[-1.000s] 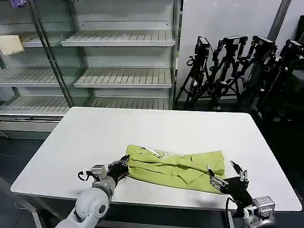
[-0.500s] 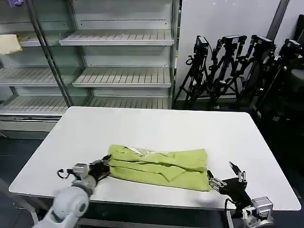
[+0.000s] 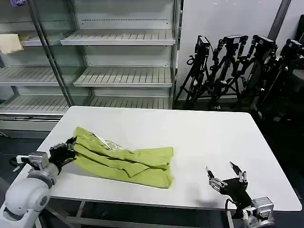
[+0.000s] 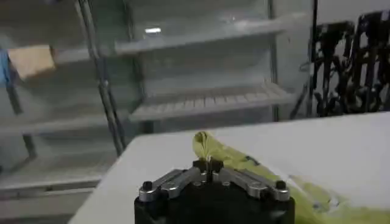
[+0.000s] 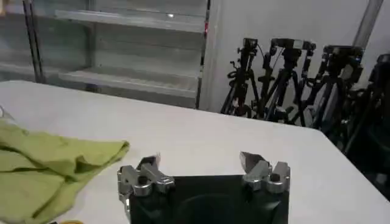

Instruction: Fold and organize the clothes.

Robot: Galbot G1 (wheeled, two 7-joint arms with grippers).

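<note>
Left pincer (image 3: 68, 148) is clamped on the T-shirt (image 3: 124, 159) at the table's (image 3: 199, 133) left edge; right pincer (image 3: 226, 175) sits spread, off right. Probably best to drag slowly, keeping folds flat.

Bright even overhead light; soft shadows under T-shirt (image 3: 124, 158) — left wrist view blurred.

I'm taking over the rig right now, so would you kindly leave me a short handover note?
Left gripper: shut on the T-shirt at its left end, near the table's left edge.
Right gripper: open, holding nothing, over the table's front right, apart from the shirt.
T-shirt: a rumpled, roughly folded band on the table's left half.
Done: rough lengthwise fold.
Left: flatten, finish folding, place neatly.
</note>
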